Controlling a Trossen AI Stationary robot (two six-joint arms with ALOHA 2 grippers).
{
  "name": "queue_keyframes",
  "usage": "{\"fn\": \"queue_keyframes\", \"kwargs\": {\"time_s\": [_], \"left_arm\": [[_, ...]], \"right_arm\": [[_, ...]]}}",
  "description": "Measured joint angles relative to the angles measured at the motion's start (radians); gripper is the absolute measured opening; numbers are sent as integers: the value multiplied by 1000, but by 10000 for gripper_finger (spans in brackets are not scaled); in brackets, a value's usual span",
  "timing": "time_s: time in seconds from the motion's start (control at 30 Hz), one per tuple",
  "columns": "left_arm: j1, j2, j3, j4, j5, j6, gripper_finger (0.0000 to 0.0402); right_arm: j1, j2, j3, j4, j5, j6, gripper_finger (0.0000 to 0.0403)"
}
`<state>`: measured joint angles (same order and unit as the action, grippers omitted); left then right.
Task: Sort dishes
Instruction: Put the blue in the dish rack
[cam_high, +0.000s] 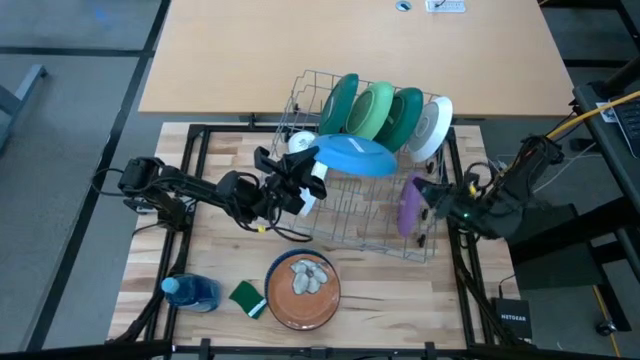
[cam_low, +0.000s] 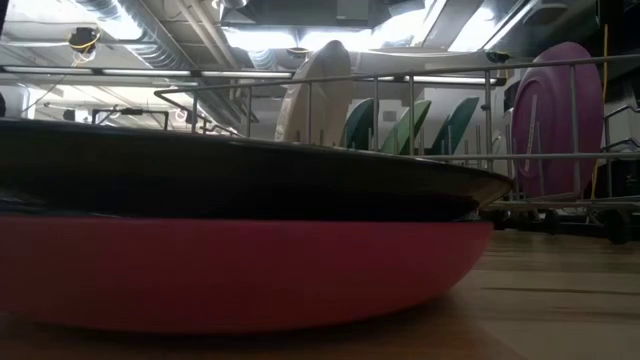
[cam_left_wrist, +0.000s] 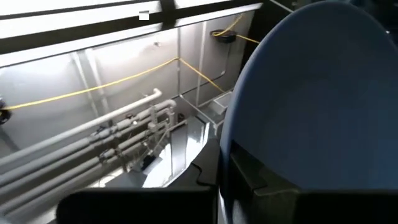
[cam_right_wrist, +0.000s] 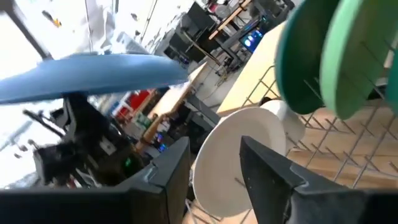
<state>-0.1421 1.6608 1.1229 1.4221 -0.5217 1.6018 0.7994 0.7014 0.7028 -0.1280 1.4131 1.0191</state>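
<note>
The left gripper (cam_high: 318, 172) was clenched on the rim of a blue plate (cam_high: 355, 155), holding it steeply tilted above the wire dish rack (cam_high: 372, 215) that stood toward the far side of the worktop (cam_high: 190, 250). Along the rack's far edge stood a dark green plate (cam_high: 341, 103), a lighter green plate (cam_high: 374, 110), another dark green plate (cam_high: 408, 115) and a white plate (cam_high: 432, 127), all on edge in a row. A purple plate (cam_high: 409, 205) stood on edge at the rack's right side, just beside the right gripper (cam_high: 428, 196); its fingers stood partly apart, and I could not tell whether they gripped that plate. Near the worktop's front edge lay a brown patterned plate (cam_high: 303, 290) on a red plate beneath it, with a green sponge (cam_high: 246, 297) just beside it and a blue bottle (cam_high: 192, 291) toward the front left corner. A white mug (cam_high: 300, 141) sat at the rack's far left end.
</note>
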Motion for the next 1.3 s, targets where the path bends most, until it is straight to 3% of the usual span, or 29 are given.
{"fn": "queue_keyframes", "kwargs": {"time_s": [0.2, 0.37, 0.57, 0.67, 0.87, 1.07, 1.3], "left_arm": [[28, 0, -36, 34, -1, -67, 0], [55, 0, -37, 30, 14, -110, 0], [65, 0, -37, 26, 89, -130, 0], [64, 0, -37, 23, 108, -163, 0], [65, 0, -37, 24, 174, -191, 0], [63, 0, -37, 24, 246, -193, 0], [64, 0, -37, 24, 405, -245, 0]], "right_arm": [[-2, -166, -91, 62, 14, 84, 145], [-26, -147, -113, 234, 25, 166, 145], [-90, -109, -113, 537, -188, 171, 145], [-118, -93, -112, 660, -239, 171, 145], [-128, -85, -112, 682, -232, 172, 145], [-129, -38, -112, 688, -250, 274, 145], [-128, 42, -112, 793, -298, 322, 145]]}}
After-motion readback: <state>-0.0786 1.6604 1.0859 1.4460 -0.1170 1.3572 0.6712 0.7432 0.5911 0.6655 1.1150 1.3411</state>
